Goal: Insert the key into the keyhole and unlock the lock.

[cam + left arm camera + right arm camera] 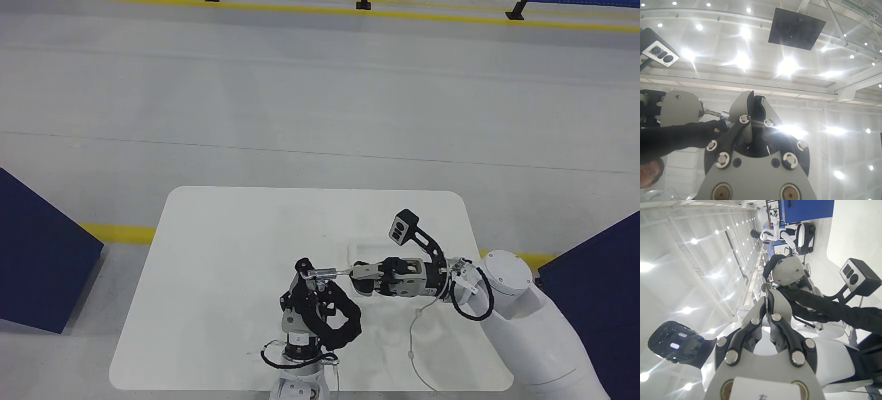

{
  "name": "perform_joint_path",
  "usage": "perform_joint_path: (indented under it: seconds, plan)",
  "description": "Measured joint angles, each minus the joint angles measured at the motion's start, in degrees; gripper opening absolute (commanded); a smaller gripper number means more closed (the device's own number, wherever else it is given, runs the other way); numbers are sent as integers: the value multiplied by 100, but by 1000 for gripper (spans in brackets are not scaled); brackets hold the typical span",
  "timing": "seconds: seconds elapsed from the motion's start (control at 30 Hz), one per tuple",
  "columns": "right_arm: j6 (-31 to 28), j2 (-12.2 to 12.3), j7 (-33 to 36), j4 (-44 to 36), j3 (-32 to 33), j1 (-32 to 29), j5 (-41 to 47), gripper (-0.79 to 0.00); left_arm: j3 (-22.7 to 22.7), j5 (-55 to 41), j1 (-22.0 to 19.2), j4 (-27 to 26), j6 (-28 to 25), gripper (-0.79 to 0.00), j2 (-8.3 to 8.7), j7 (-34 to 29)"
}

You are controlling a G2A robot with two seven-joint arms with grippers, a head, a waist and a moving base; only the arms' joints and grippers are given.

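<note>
White table (215, 300) sits below the lock (322, 272), which is held up off its surface, over the near-middle part. L gripper (755, 102) rises from under the lock, fingers narrow and clamped on it. The lock body is mostly hidden betw. the pads, w/ only the silver round end showing. R gripper (768, 297) is just beside the lock on the robot's right, level w/ it, fingers pinched flat on the key (766, 307). Key blade points straight at the lock and its tip touches the silver end. Can't tell how far in it is.
</note>
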Motion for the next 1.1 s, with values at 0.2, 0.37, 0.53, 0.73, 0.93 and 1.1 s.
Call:
perform_joint_path:
  seconds: [0.2,0.37,0.53,0.73,0.93,1.1]
  plan:
    - [-6,-5,83,37,27,9,6,-785,0,9,49,-50,170,-785,15,68]
    - [10,-6,143,54,49,6,-13,-785,-21,97,61,-73,109,-785,16,89]
    - [20,-13,161,57,40,-4,-22,-785,-21,196,36,-49,29,-785,8,62]
    - [23,-33,139,64,-5,8,-9,-785,-10,286,8,1,-73,-785,1,4]
    - [29,-51,142,73,-44,31,-13,-785,-9,303,-26,45,-168,-785,-8,-50]
    - [48,-63,128,88,-56,36,4,-785,-22,277,-64,89,-275,-785,-22,-135]
